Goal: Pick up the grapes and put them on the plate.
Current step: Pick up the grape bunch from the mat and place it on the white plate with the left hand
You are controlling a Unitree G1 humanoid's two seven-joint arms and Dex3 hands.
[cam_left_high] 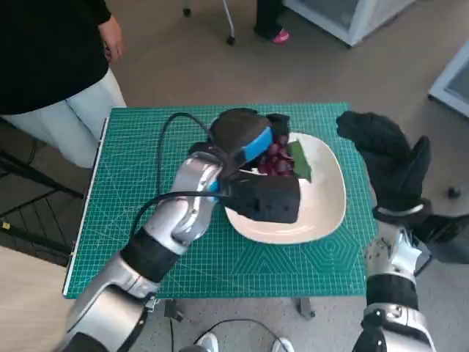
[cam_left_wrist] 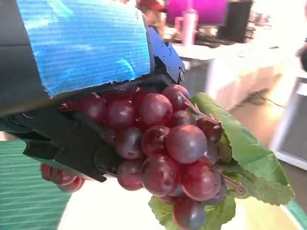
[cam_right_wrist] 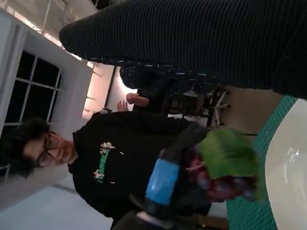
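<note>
I am holding the red grape bunch (cam_left_wrist: 168, 153) in the left robot hand (cam_left_high: 245, 143), hovering over the white plate (cam_left_high: 326, 209) near the counter's far edge. The right robot hand (cam_left_high: 392, 165) is idling empty, fingers apart. If I am releasing too high, grapes could roll off.

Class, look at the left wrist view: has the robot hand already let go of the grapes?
No. The left robot hand holds the grapes, its black fingers wrapped around the bunch.

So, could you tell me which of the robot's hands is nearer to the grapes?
The left. The left hand holds the grapes over the plate; the right hand is raised to the right of the plate, apart from them.
</note>
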